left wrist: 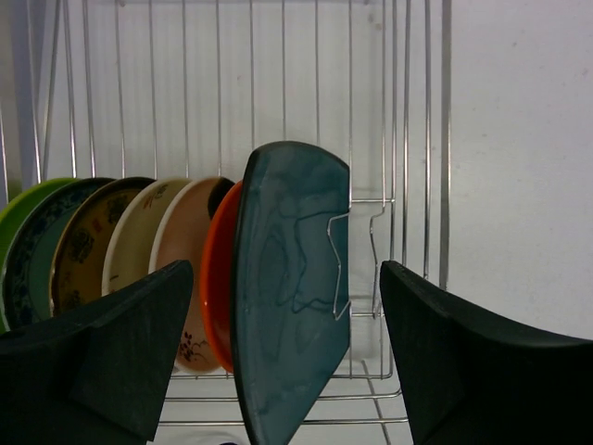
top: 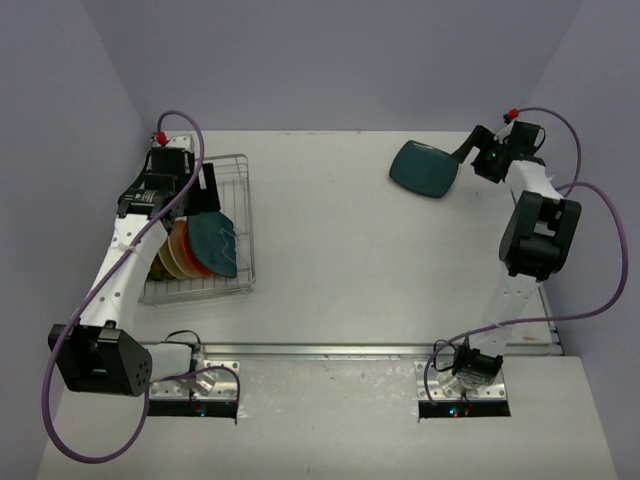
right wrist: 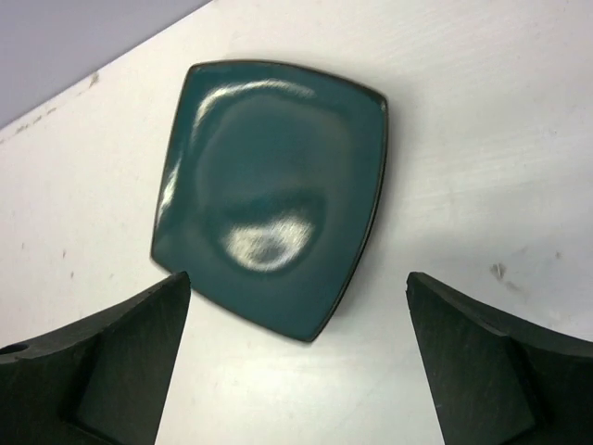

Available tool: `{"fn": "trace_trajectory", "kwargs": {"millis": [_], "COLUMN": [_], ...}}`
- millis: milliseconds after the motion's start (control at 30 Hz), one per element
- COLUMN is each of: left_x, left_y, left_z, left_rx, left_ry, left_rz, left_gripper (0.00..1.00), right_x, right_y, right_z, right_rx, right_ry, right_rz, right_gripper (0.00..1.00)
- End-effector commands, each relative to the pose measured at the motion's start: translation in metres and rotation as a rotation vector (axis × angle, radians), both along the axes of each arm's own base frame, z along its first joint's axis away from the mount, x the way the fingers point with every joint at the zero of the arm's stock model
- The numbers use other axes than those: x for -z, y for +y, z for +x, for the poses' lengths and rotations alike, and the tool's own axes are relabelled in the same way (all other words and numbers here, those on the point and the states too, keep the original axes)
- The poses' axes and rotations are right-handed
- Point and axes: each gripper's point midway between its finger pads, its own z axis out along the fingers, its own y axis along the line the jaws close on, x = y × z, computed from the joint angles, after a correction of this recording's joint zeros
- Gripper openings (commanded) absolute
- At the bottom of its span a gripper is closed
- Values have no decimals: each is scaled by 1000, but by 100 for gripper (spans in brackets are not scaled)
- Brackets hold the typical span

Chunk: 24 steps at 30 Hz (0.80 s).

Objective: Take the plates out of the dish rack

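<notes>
Both wide apart — left fingers [left wrist: 111,352] at the dish rack's [left wrist: 446,139] teal plate [left wrist: 287,297], right fingers [right wrist: 482,362] above a square plate [right wrist: 269,185].

We count one dish rack [top: 232,180]. There are two teal square plates, one standing in the rack [left wrist: 287,306] and one flat on the tabletop [right wrist: 463,139] at [right wrist: 269,195]. Behind the racked one are six round plates [left wrist: 130,241]: green, dark patterned, brown, cream floral, peach and orange. Any more are hidden.
</notes>
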Motion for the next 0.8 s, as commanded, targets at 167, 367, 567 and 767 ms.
{"fn": "trace_trajectory", "kwargs": {"millis": [167,367,567,767], "left_x": [29,48,59,63], "left_y": [13,2,-11,-21], "left_z": [-13,-12,-7,-5], "left_rx": [-25,22,68,114], "left_ry": [107,161,205,218], "left_rz": [14,-46,-118,-162], "left_gripper": [71,61,46,22], "right_x": [-73,-91,-96,-94], "right_y": [49,76,86,87], "right_z": [-47,-64,-70,-71], "right_rx": [-203,-267,-285,-288], "right_ry": [-175,-220,-227,-226], "right_rz": [-219,-217,-198,-200], "right_gripper": [99,99,99,99]}}
